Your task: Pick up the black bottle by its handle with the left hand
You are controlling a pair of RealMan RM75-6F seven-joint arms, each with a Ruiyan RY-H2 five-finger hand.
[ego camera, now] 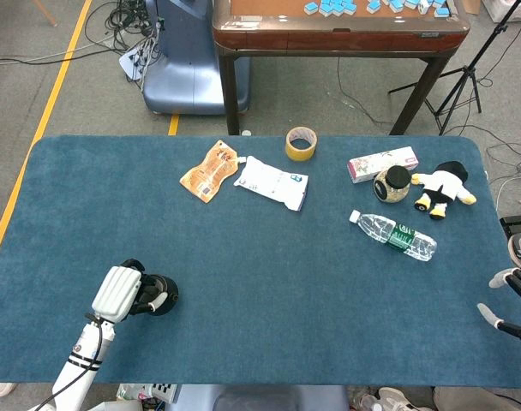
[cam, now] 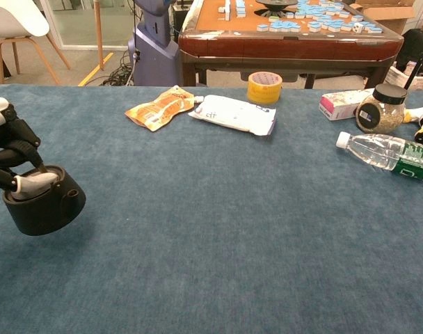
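The black bottle [cam: 44, 205] is a squat dark pot at the table's front left, seen also in the head view as the black bottle [ego camera: 160, 294]. My left hand [cam: 10, 163] grips its handle from the side, fingers curled over the top; in the head view the left hand [ego camera: 119, 293] covers most of the bottle. Whether the base touches the cloth I cannot tell. My right hand [ego camera: 511, 304] shows at the right edge of the head view, holding nothing, fingers apart.
On the blue cloth table [ego camera: 260, 291] lie an orange pouch [ego camera: 208, 169], a white pouch [ego camera: 272, 181], a yellow tape roll [ego camera: 301, 143], a pink box [ego camera: 382, 163], a jar [ego camera: 392, 183], a plush toy [ego camera: 444, 188] and a water bottle [ego camera: 392, 235], all far back.
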